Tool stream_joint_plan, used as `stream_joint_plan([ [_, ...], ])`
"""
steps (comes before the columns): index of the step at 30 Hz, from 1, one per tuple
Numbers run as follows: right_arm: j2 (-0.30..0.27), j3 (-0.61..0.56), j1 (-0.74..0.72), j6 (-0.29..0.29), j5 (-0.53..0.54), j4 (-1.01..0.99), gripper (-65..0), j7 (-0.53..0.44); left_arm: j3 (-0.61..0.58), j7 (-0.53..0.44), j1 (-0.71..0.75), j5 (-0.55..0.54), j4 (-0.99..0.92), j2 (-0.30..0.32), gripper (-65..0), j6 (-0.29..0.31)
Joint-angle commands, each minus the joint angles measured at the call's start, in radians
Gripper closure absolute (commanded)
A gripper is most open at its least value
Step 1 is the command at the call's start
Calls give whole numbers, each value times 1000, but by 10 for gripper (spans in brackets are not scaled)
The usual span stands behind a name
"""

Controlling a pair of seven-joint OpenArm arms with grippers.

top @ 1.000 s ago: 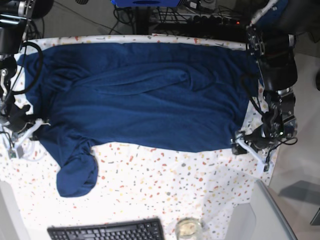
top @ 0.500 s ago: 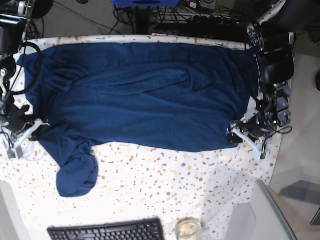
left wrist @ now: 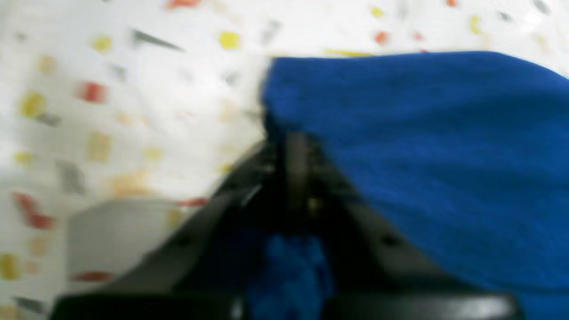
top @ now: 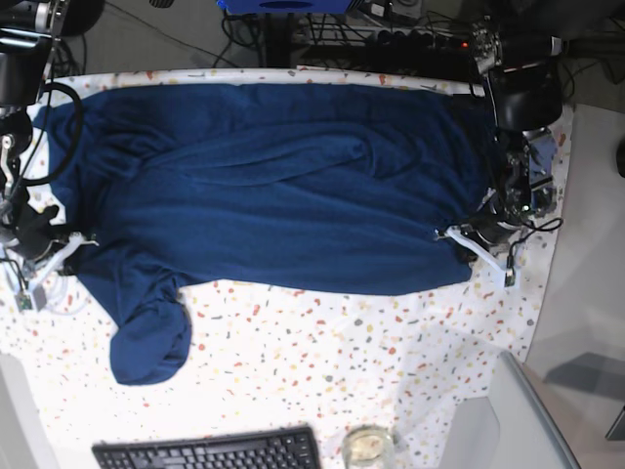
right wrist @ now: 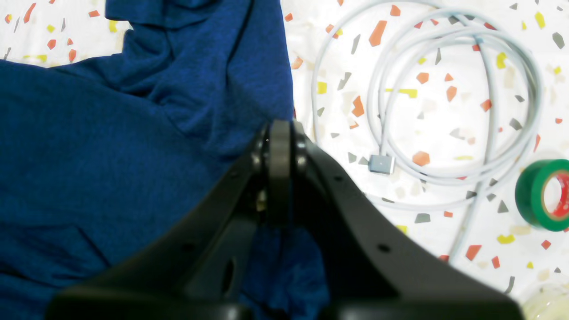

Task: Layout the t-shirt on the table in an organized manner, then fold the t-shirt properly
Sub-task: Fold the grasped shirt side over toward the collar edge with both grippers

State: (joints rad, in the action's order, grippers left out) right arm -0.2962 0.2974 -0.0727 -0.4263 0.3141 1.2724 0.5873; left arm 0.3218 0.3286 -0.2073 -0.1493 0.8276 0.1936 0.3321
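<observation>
The left gripper [top: 457,241] sits low at the shirt's [top: 264,186] corner on the base view's right, its arm [top: 522,107] reaching down from the table's [top: 322,352] far corner, bent at the wrist. Its jaws are still closing on the shirt's edge: in the left wrist view the fingers [left wrist: 295,164] are not yet shut, with blue cloth bunched behind them and the corner of the shirt [left wrist: 422,146] draped over them. That view is badly blurred, so the exact pinch line is hard to make out.

The right gripper [top: 73,246] is at the shirt's opposite end, on the base view's left, its arm [top: 15,147] mostly cut off by the picture's edge. In the right wrist view its jaws [right wrist: 280,146] are closed tight on the shirt's edge [right wrist: 133,133], cloth gathered behind the fingertips.

The shirt lies spread wide across the far half of the table, wrinkled in long folds, with one sleeve [top: 148,337] trailing toward the near side. Its far edge runs along the table's far rim.

Beside the shirt, near the right gripper, lie a coiled white cable [right wrist: 449,102] and a green tape roll [right wrist: 544,195], the roll cut off by the frame. Nearer than the shirt, a keyboard [top: 210,451] and a glass [top: 368,447] are cut off at the bottom edge.
</observation>
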Motion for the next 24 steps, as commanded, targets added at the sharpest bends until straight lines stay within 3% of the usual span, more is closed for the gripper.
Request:
stream_joint_plan([
  [1, -18, 4, -5, 1, 10, 17, -11, -20, -2, 59, 6, 21, 5, 0, 0, 0],
  [7, -18, 4, 0, -1, 10, 16, -11, -20, 0, 59, 99, 21, 186, 0, 0, -4],
  [12, -18, 4, 0, -1, 10, 16, -11, -20, -11, 59, 217, 27, 390, -1, 0, -72],
  [24, -18, 3, 0, -1, 10, 16, -11, -20, -13, 59, 401, 30, 649, -6, 0, -72],
])
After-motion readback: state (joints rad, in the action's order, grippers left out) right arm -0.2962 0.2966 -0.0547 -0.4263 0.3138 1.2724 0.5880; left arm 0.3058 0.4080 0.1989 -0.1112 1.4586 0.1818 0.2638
